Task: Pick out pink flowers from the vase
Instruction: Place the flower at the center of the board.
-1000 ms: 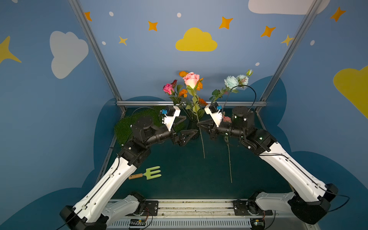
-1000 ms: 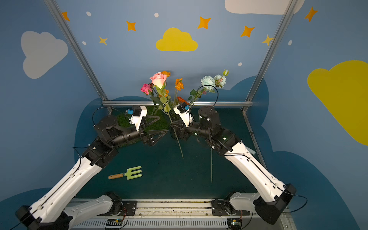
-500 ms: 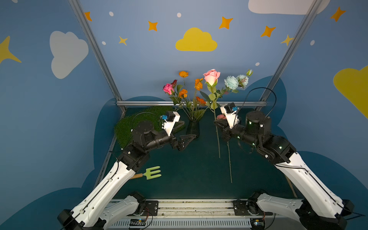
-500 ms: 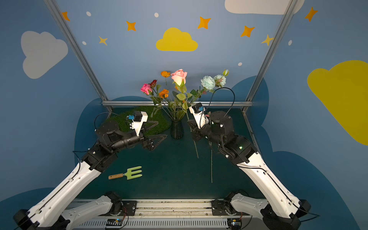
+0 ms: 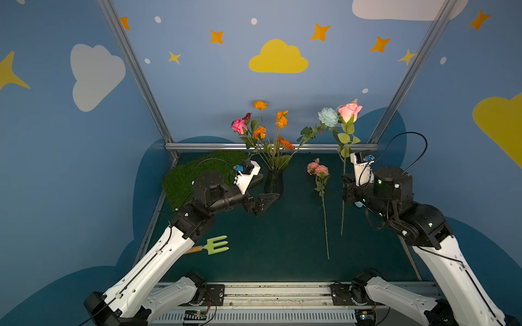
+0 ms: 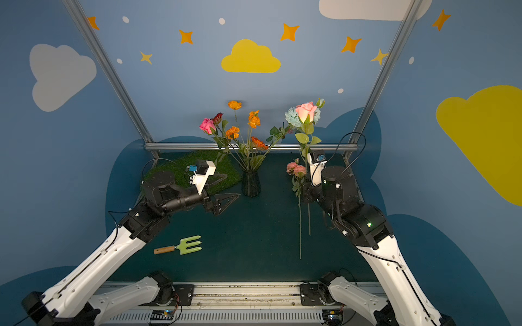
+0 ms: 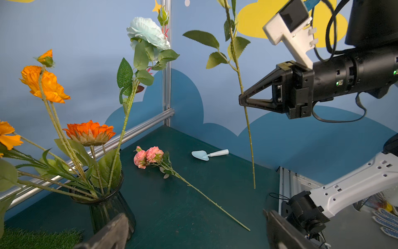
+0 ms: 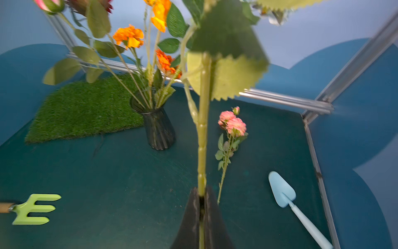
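My right gripper [image 8: 201,194] is shut on the stem of the light pink rose [image 5: 350,111], which it holds upright to the right of the vase [image 5: 273,183]; the stem's lower end hangs near the table. A peach-pink cluster [image 5: 317,169] lies flat on the table between the vase and the held rose. One magenta rose [image 5: 238,125] stands in the dark ribbed vase on its left side. My left gripper [image 7: 197,235] is open and empty, just left and in front of the vase.
Orange flowers [image 5: 281,121], a red spiky flower [image 5: 247,117] and a pale blue bloom [image 5: 327,116] stay in the vase. A grass mat [image 5: 186,177] lies back left, a green hand fork [image 5: 216,245] front left, a blue trowel [image 8: 282,191] far right.
My right gripper has carried the light pink rose out of the bouquet and off to the right of the vase. The left arm has hardly moved.
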You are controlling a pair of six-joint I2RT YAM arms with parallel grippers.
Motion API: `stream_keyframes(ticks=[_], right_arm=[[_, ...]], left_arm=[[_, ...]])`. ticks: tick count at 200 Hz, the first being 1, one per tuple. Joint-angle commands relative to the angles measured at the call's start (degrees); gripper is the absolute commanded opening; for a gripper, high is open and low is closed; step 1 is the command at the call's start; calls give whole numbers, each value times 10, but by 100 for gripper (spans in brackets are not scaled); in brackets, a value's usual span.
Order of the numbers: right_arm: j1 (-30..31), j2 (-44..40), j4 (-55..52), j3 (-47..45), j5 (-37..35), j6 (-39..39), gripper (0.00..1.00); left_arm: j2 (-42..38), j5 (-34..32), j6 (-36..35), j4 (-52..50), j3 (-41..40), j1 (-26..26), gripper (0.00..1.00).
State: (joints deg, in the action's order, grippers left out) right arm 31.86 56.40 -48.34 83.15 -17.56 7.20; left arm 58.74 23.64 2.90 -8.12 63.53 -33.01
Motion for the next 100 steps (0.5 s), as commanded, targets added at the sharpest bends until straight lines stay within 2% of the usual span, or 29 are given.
stream_keyframes(ticks=[1,54,100], right_arm=[[-37,2,-51,-12,-6,46,0],[-126,38,-74,-42,40,76,0],[-183,78,-26,-99,94,78,0]], left_arm=[[2,-9,-10,-3,-4,-2,100],[9,-7,-11,5,-13,-2,100],[11,-7,-11,7,-17,-3,100]])
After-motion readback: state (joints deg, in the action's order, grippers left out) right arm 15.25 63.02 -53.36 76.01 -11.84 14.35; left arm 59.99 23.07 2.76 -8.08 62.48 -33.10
